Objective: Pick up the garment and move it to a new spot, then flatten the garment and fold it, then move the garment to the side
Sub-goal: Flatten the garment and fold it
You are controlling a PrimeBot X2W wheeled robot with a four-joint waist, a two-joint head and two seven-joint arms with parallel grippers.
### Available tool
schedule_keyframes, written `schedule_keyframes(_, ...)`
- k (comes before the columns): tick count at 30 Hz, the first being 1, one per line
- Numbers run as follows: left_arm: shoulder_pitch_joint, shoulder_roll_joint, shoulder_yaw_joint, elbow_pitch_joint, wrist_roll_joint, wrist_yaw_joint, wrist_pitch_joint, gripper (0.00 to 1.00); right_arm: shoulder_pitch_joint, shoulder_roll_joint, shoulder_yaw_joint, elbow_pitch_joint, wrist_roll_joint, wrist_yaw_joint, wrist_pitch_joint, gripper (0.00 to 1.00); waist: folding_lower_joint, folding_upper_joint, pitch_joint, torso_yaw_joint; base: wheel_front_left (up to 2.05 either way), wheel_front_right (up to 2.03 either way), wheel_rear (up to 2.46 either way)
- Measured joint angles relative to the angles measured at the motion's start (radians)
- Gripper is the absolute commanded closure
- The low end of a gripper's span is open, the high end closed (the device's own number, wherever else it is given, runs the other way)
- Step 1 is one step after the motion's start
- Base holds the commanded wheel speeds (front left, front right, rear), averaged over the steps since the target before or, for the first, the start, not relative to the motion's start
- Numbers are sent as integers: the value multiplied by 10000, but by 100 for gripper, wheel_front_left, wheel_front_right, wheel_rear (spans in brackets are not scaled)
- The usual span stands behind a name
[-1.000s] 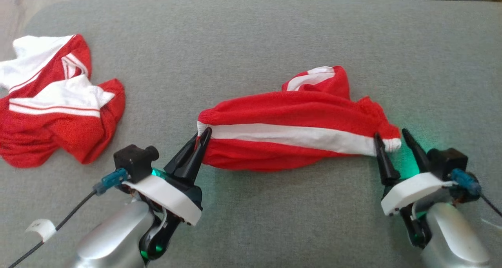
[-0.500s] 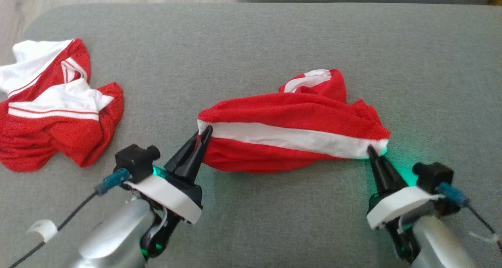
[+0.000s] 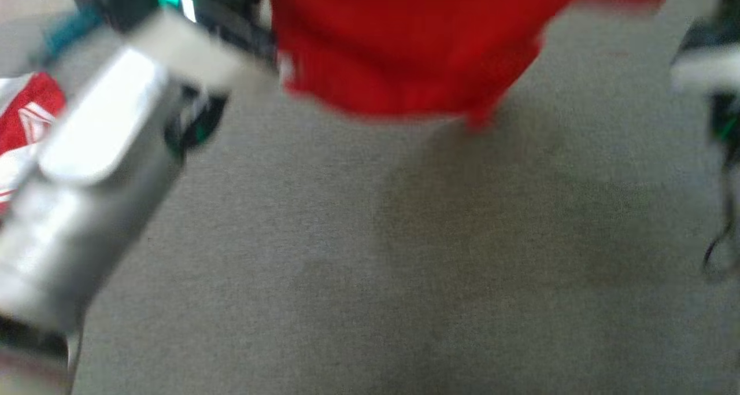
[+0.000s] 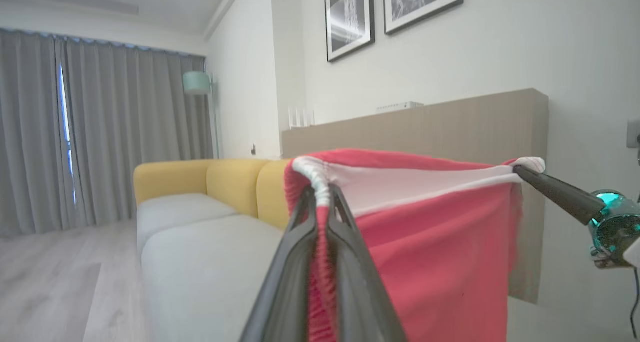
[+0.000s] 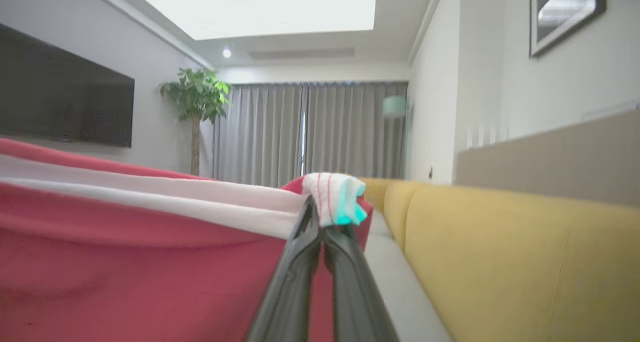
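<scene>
Nearest us, our left gripper has its jaws pinched tight on one white-banded corner of the red garment. Our right gripper is clamped on the opposite corner. The garment hangs stretched between them, lifted above the grey cushion. At the cushion's left edge lies a second red-and-white garment. Beyond the cushion we see a yellow sofa back.

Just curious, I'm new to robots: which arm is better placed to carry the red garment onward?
Neither alone: left gripper and right gripper each pinch one end of the garment, which hangs stretched between them, so both should carry it.
</scene>
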Motion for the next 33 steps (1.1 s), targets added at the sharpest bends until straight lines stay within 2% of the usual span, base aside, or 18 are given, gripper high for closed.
schedule_keyframes(4,-2011,-660,215,846,12,-27,-42,100,-2559,-512,-10,531,27,0,10,100,2,0,477,-241,0,0,0)
schedule_keyframes(7,-3102,-999,585,734,903,-77,-46,100,-3860,-853,-23,825,-69,0,4,100,2,0,901,-382,0,0,0)
schedule_keyframes(9,-3506,-1137,869,414,1475,-77,-58,100,-4331,-984,-19,918,-100,0,-8,100,2,0,1186,-470,0,0,0)
schedule_keyframes(12,-3173,-1099,510,-90,2117,-77,-86,100,-4198,-976,61,915,-98,0,-54,100,2,0,1555,-616,0,0,0)
schedule_keyframes(15,-1648,-1066,222,-360,2408,-77,-84,100,-3031,-838,67,696,0,0,-54,100,2,0,1835,-750,0,0,0)
schedule_keyframes(21,2119,-1202,90,-570,2625,-77,-79,100,1058,-433,-639,29,222,0,360,100,0,0,1843,-780,0,0,0)
schedule_keyframes(22,2586,-1233,-100,-715,2679,-77,-77,100,1687,-410,-782,-136,270,0,495,100,-2,0,1774,-773,0,0,0)
schedule_keyframes(23,3436,-1248,-700,-945,2784,-77,-75,100,2837,-393,-1012,-546,297,0,696,100,-1,0,1593,-781,0,0,0)
schedule_keyframes(27,5117,-1135,-1714,-1129,2811,-77,-71,100,4775,-161,-1572,-1597,441,0,1218,100,-3,1,1091,-847,0,0,0)
schedule_keyframes(33,6816,-945,-1975,-1231,2667,-77,-71,100,7386,105,-2468,-3198,456,2,2075,100,-3,1,192,-930,0,0,0)
